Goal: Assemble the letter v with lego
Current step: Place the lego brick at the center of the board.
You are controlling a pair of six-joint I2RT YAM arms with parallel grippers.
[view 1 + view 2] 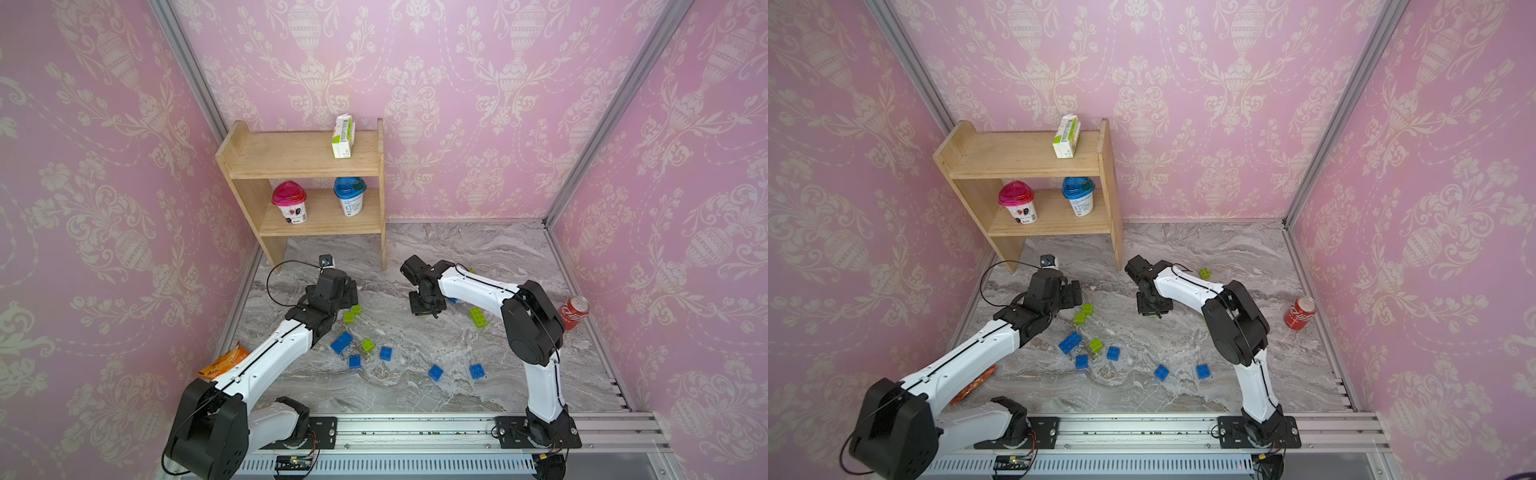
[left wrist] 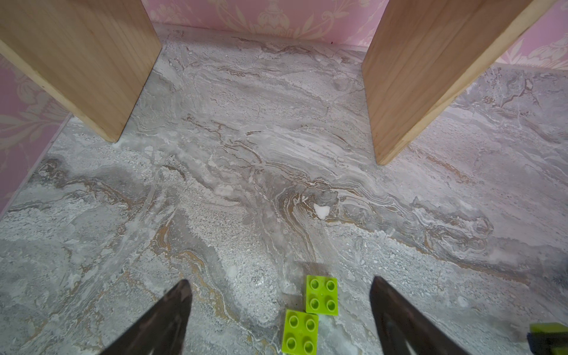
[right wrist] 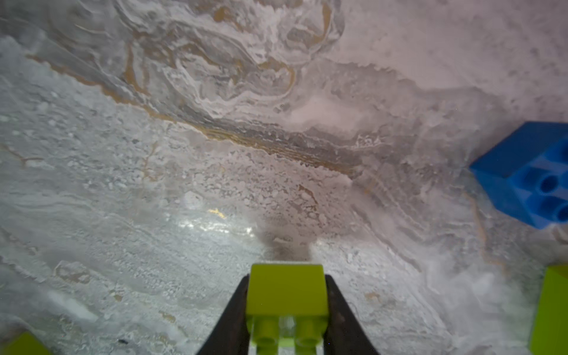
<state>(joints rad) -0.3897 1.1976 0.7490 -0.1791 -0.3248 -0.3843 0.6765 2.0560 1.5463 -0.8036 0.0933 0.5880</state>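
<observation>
Two lime-green square lego bricks (image 2: 321, 295) (image 2: 300, 332) lie corner to corner on the marble floor, seen in both top views (image 1: 352, 314). My left gripper (image 2: 280, 281) hangs open well above the table, tilted and not touching them. My right gripper (image 3: 287, 278) is shut on another lime-green square brick (image 3: 287, 292), held just above the floor mid-table (image 1: 426, 313). Loose blue bricks (image 1: 341, 342) (image 1: 435, 372) and a green one (image 1: 367, 344) lie nearer the front. A long green brick (image 1: 478, 318) lies by the right arm.
A wooden shelf (image 1: 307, 166) stands at the back left with two lidded cups (image 1: 290, 203) and a carton (image 1: 343, 137). Its legs (image 2: 399, 92) rise just beyond my left gripper. A red soda can (image 1: 574, 311) stands at the right wall. An orange snack bag (image 1: 224, 363) lies at the left.
</observation>
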